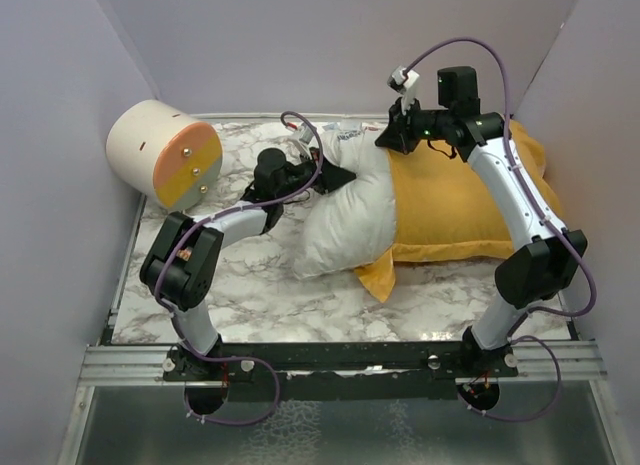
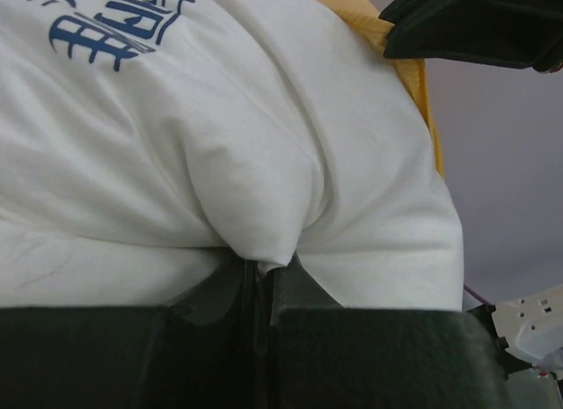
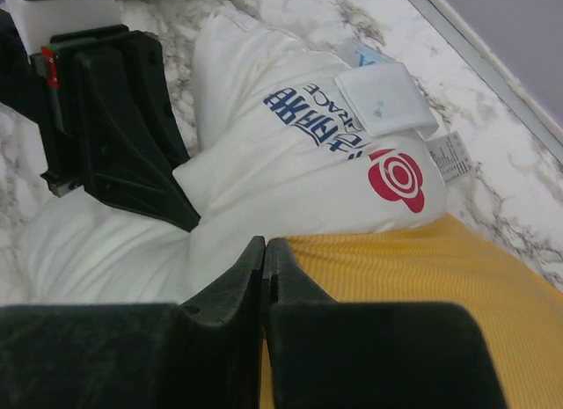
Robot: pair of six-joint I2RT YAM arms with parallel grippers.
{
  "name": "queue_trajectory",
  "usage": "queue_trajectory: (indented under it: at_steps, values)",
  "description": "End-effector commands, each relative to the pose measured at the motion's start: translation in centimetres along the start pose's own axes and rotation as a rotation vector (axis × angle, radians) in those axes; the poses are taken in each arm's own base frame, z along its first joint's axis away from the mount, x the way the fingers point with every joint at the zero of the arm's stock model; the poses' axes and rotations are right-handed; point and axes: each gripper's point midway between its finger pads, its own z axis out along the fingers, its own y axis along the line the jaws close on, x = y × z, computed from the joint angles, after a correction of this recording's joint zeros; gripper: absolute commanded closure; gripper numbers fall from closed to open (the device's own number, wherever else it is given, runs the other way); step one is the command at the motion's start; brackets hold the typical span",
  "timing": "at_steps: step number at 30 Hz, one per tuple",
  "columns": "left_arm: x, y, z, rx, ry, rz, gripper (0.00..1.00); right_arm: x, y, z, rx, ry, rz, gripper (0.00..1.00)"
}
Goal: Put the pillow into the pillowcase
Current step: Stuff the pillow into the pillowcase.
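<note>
Left wrist view shows my left gripper (image 2: 262, 273) clamped on a fold of the white pillow (image 2: 220, 163), with the fabric bunching just above the jaws. The right gripper (image 3: 264, 248) is closed too, its tips at the line where the pillow meets the orange-yellow pillowcase (image 3: 413, 286). I think it pinches the case's hem, though the fingers hide the contact. From above, the bare part of the pillow (printed end out) lies between both jaws, and the rest is inside the case beyond the right jaws.

left gripper (image 2: 264, 281): clamped on pillow (image 2: 220, 145) fold | pillowcase (image 2: 415, 88) edge upper right
</note>
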Motion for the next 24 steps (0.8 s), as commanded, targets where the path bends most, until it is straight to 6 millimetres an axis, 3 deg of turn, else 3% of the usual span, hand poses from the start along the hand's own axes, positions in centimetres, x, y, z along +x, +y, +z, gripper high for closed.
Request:
queue_trajectory:
  at_steps: [1,5,10,15,17,18,21,24]
  values:
    - [-0.4,-7.5,-0.7,0.219,0.012,0.155,1.0,-8.2,11.7,-1.1,-0.498,-0.226,-0.059,1.0]
    - [-0.4,-9.4,-2.2,0.267,-0.033,0.222,1.0,-7.8,14.7,-1.4,-0.622,-0.232,-0.034,1.0]
    - [1.4,-10.6,-3.7,0.287,-0.056,0.305,1.0,-2.7,16.9,-1.4,-0.717,-0.169,0.019,1.0]
    - [5.5,-8.3,-4.8,0.188,0.023,0.371,1.0,3.7,18.4,-2.9,-0.734,-0.068,-0.076,1.0]
    - [7.4,-7.2,-5.4,0.153,0.068,0.363,1.0,5.0,18.1,-3.9,-0.686,-0.031,-0.12,0.99]
    - [8.1,-6.7,-5.8,0.139,0.085,0.355,1.0,4.7,17.8,-4.8,-0.662,-0.042,-0.127,0.97]
    - [9.7,-5.9,-6.9,0.119,0.112,0.339,1.0,1.0,15.8,-8.0,-0.531,-0.147,-0.172,0.66]
    - [10.8,-6.3,-7.3,0.137,0.13,0.328,1.0,-2.3,11.9,-9.6,-0.299,-0.193,-0.192,0.41]
